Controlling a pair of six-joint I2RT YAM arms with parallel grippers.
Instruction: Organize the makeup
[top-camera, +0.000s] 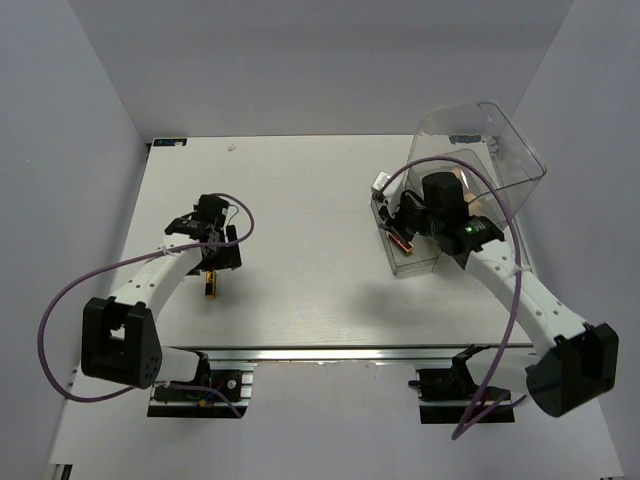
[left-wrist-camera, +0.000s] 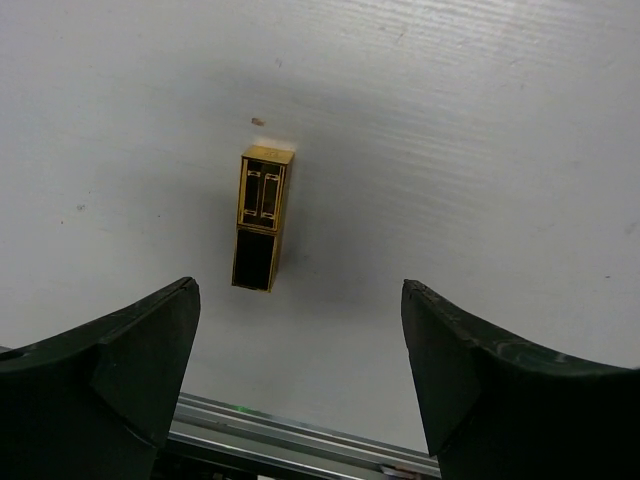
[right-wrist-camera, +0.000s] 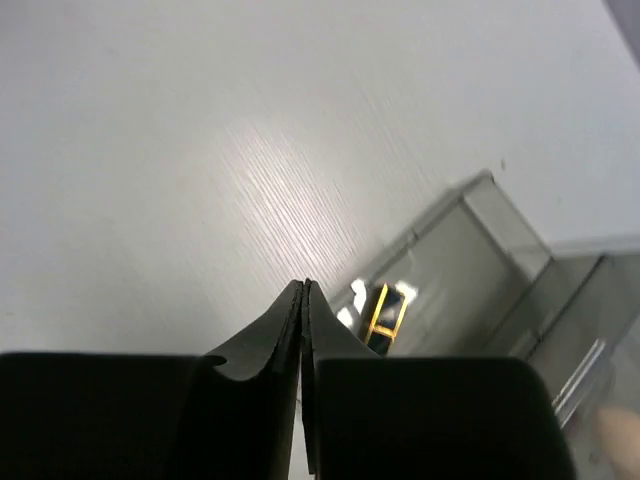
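- Lipstick (left-wrist-camera: 262, 217) lies flat on the table (left-wrist-camera: 450, 120), not far from its near edge, apart from everything else.
- Left gripper (left-wrist-camera: 300, 385) hangs above it, spread wide and holding nothing. The tube sits off-centre, closer to 1 finger (left-wrist-camera: 120, 370).
- Risk: that finger lands first and shoves or spins the tube toward the edge. The smooth gold case could also squirt out of a shallow pinch.
- Other lipstick (right-wrist-camera: 385, 310) appears to lie inside the clear drawer (right-wrist-camera: 470, 240).
- Right gripper (right-wrist-camera: 303, 325) is pressed together, empty, just above that drawer. Risk: it clips the wall and drags the drawer.
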